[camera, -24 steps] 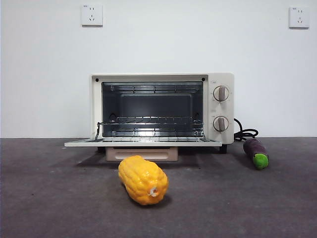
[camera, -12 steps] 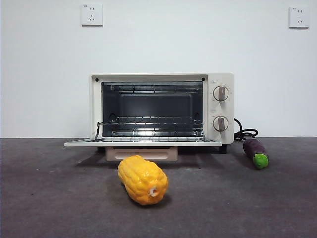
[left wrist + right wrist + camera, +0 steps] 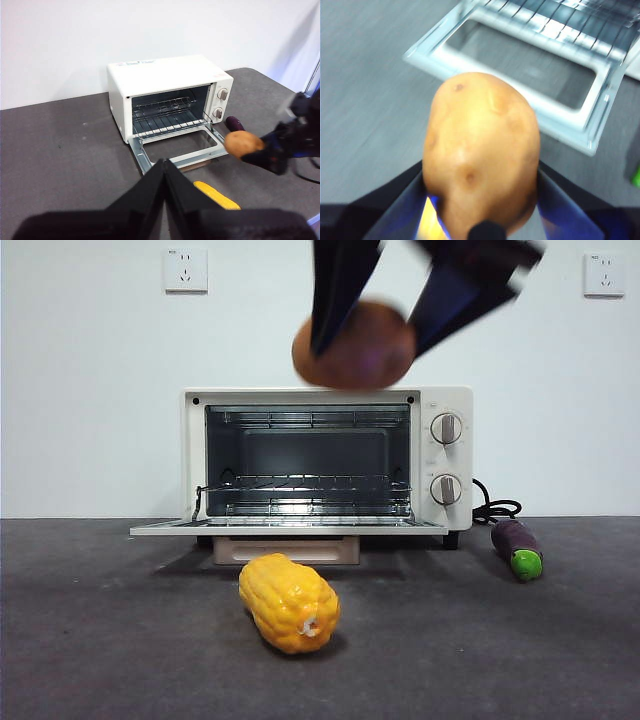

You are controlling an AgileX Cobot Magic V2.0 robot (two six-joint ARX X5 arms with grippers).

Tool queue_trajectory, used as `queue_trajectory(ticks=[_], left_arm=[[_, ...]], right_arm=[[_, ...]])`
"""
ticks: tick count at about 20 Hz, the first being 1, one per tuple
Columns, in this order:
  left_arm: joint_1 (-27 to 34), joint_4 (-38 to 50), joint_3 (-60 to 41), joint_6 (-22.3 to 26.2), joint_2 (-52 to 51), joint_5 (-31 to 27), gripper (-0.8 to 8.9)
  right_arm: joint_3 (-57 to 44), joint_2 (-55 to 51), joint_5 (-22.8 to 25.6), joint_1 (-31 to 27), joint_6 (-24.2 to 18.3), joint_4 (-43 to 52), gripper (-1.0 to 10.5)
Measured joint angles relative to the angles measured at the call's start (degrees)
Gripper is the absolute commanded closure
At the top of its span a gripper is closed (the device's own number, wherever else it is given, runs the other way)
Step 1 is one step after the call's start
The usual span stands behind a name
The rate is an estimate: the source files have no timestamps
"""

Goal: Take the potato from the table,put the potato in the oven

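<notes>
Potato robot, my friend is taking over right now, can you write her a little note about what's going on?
Right gripper: shut on the potato, holding it in the air above and in front of the oven.
Left gripper: shut, holding nothing, waiting back from the oven.
Oven: its door is folded down open and the rack inside is bare.
Also on the table: a corn cob in front of the oven, an eggplant beside it. Leave those alone.
Done: potato picked up.
Left: lower it through the opening, set it on the rack, let go.
</notes>
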Motion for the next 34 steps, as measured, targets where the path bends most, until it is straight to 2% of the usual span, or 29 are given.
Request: queue_trajectory(ticks=[3, 8, 13, 16, 24, 34], left_arm=[[0.0, 0.0, 0.0, 0.02, 0.02, 0.0, 8.18], [0.0, 0.0, -0.66, 0.66, 0.0, 0.0, 8.19], [0.0, 0.02, -3.89, 0.79, 0.0, -0.02, 8.18], [0.0, -0.09, -6.12, 1.16, 0.13, -2.36, 8.19], [0.0, 0.0, -6.08, 3.3, 0.24, -4.55, 8.19], [0.0, 0.02, -6.08, 3.67, 2.45, -4.61, 8.19]], right_arm=[[-0.04, 6.25, -0.72, -4.55, -0.04, 10.67, 8.8], [0.07, 16.63, -6.25, -11.5, -0.07, 23.65, 8.8], [6.69, 23.58, -8.17, -14.27, -1.07, 25.27, 8.8], [13.44, 27.17, -8.74, -15.17, -2.47, 25.9, 8.8], [27.58, 40.0, -9.64, -18.32, -2.82, 22.43, 8.8], [29.51, 43.63, -8.59, -20.65, -1.25, 25.59, 8.8]])
